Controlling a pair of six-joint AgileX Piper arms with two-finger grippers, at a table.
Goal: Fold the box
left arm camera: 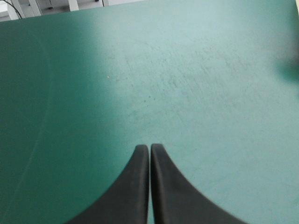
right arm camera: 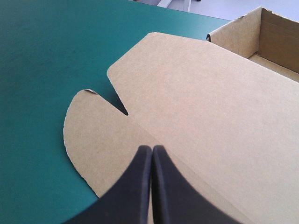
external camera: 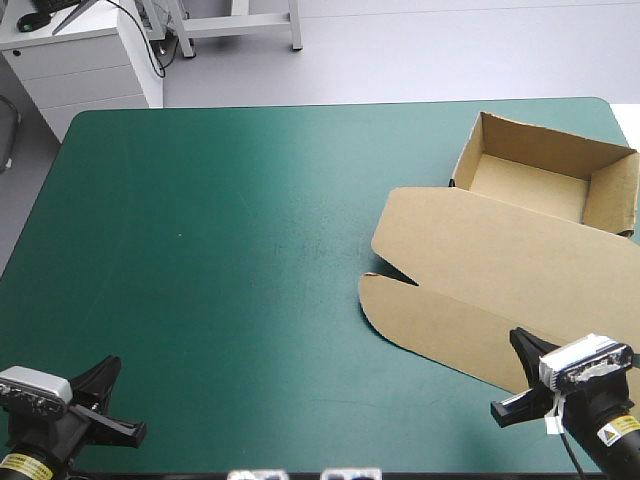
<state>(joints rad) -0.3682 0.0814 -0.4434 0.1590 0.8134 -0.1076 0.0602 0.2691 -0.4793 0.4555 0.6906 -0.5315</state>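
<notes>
Here's the table, a broad teal-green table cover, and the brown cardboard box sits out at 3 o'clock from its centre. Its tray is up, walls raised and open to the top, at 2 o'clock near the far right corner. The lid lies flat on the cover, stretching from the tray down toward 5 o'clock. A rounded flap lies flat at the lid's left end, with a narrow notch cut between the two.

Left gripper now: it sits at 7 o'clock by the near edge, well apart from the box. Its black fingers are pressed together in one pointed arch, clenched on nothing, with bare cover ahead.

Right gripper: it's at 5 o'clock, at the lid's near edge, fingers likewise closed tight with no board between them. Its tips are over the lid just beside the rounded flap; they do not touch the board.
</notes>
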